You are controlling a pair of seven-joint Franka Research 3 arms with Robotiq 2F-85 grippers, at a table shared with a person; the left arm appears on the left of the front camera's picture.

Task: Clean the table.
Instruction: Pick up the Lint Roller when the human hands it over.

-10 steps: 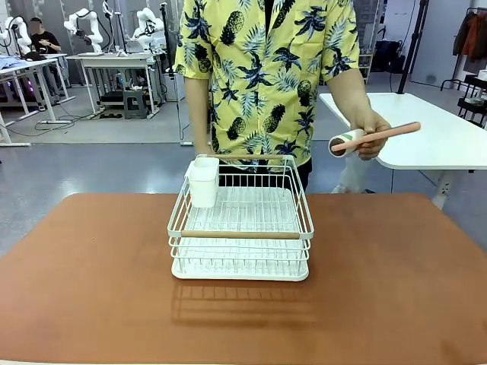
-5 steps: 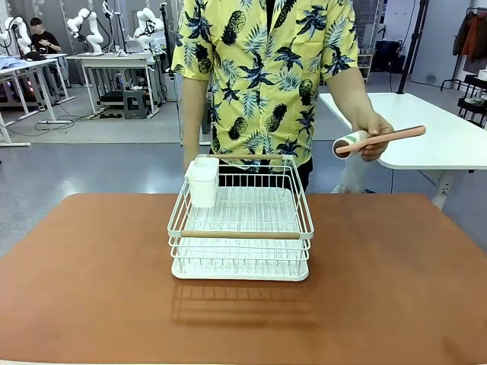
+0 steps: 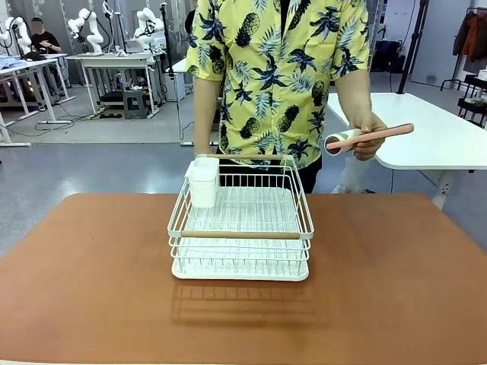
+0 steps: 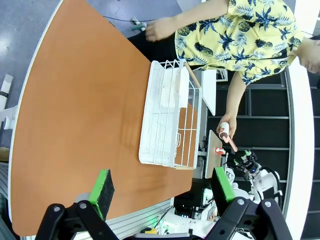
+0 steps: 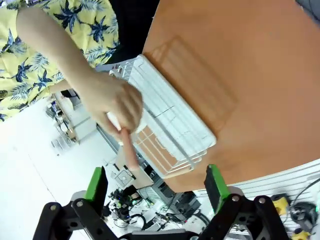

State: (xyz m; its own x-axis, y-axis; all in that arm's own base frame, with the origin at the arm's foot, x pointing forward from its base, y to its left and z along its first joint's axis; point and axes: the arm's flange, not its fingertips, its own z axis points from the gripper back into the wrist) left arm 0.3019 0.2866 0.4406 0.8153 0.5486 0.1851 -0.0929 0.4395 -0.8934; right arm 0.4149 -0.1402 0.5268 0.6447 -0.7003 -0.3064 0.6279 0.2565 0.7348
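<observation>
Fingers on your left gripper: two, green-padded, standing spread wide and gripping nothing. Fingers on your right gripper: two, likewise spread, nothing between them. Both grippers are hovering above the table: one, reddish-brown, lying between you and the person. On it you are seeing one white wire dish rack, sitting mid-table, with two wooden handles and one white cup hanging at its far left corner. The person is standing at the far edge, one hand holding one white cylinder and one pinkish-brown stick in the air, off to the rack's right.
</observation>
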